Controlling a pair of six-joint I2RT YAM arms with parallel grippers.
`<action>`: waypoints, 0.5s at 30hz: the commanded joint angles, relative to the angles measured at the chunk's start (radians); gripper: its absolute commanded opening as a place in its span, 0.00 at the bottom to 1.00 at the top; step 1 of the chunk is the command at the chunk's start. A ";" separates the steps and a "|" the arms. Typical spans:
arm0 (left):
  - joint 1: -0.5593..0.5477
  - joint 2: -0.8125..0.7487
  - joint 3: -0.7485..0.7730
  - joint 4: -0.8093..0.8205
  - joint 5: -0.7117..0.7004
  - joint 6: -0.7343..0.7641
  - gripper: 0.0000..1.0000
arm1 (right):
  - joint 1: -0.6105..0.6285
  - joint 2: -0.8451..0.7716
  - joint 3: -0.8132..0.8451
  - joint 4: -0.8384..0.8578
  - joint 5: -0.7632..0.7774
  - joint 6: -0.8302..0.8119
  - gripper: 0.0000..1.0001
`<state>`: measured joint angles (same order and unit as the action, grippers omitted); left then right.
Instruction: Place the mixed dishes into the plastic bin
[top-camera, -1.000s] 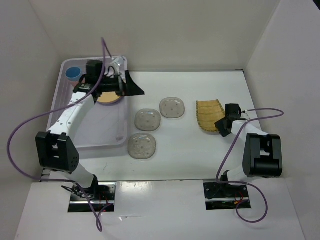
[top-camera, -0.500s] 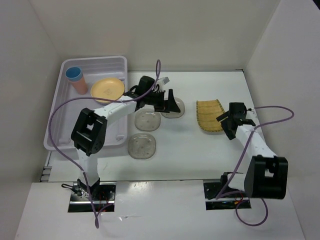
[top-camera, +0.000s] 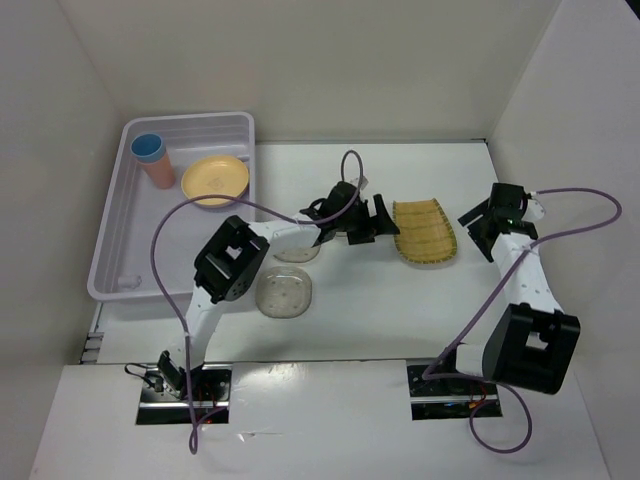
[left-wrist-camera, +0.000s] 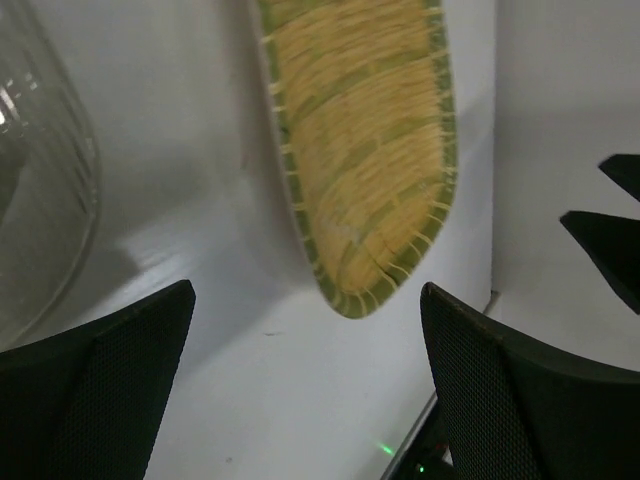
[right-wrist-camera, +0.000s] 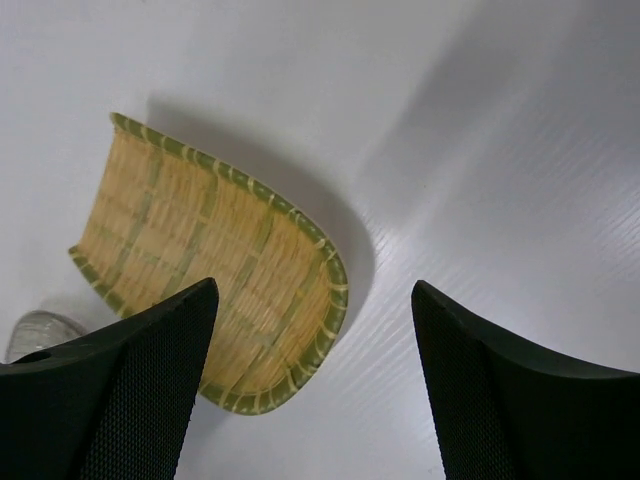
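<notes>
Beside woven plate (top-camera: 424, 232), left arm (top-camera: 290, 232) outstretched

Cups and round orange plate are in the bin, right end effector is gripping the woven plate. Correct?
No. The cups and round orange plate are in the bin, but the right end effector is open and apart from the woven plate, which lies free on the table. The top view shows the gap.

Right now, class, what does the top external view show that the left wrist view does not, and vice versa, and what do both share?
Top external only: the plastic bin holding the salmon cup, blue cup and round orange-yellow plate. Left wrist only: the mesh texture on the left gripper's open fingers. Both: the yellow woven-textured plate lying on the table.
</notes>
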<state>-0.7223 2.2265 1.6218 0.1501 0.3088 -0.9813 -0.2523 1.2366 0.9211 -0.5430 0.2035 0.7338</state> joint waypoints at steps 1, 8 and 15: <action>-0.012 0.039 0.021 0.088 -0.109 -0.137 1.00 | -0.004 0.061 0.056 -0.028 0.013 -0.122 0.82; -0.078 0.099 0.048 0.194 -0.197 -0.206 1.00 | -0.013 0.096 0.021 0.058 -0.025 -0.171 0.82; -0.121 0.162 0.136 0.141 -0.243 -0.261 0.98 | -0.013 0.170 0.114 0.052 -0.030 -0.224 0.80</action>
<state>-0.8318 2.3600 1.7199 0.2626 0.1040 -1.1896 -0.2581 1.4040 0.9722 -0.5236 0.1780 0.5468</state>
